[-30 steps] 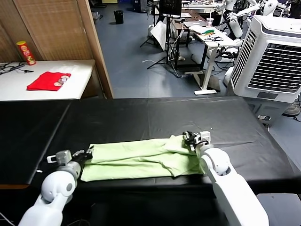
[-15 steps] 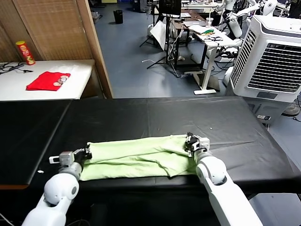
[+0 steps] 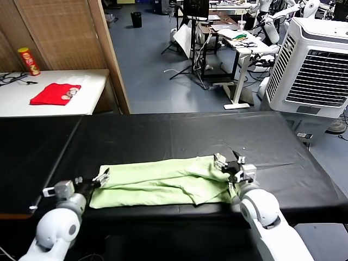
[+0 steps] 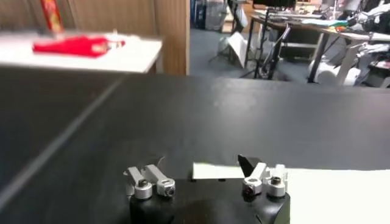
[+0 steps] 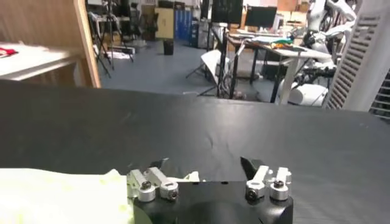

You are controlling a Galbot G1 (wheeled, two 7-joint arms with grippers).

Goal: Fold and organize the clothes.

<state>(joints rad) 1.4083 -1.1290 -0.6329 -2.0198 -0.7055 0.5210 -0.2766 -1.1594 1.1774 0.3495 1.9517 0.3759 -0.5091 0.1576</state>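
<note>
The clothes are one pale green T-shirt point(image 3: 163, 182), folded into a long strip across the front of the black table point(image 3: 179, 133). My left gripper point(image 3: 89, 178) stands open at the strip's left end, with nothing in it. The left wrist view shows the left gripper point(image 4: 204, 169) with its jaws spread wide and the T-shirt point(image 4: 341, 195) lying beside and under one finger. My right gripper point(image 3: 228, 162) is open at the strip's right end. In the right wrist view the right gripper point(image 5: 204, 167) is spread over bare table, and the T-shirt point(image 5: 61, 195) lies off to one side.
A small red garment point(image 3: 54, 93) and a red can point(image 3: 30, 61) lie on the white side table point(image 3: 92, 100) at the far left. A wooden partition point(image 3: 70, 32) and a large air cooler point(image 3: 312, 60) stand behind the table. The table's front edge point(image 3: 163, 209) runs just below the shirt.
Both grippers have gone from shut on the shirt's two ends to open and have let go. The shirt now lies loose on the table, and both arms have drawn back slightly.
</note>
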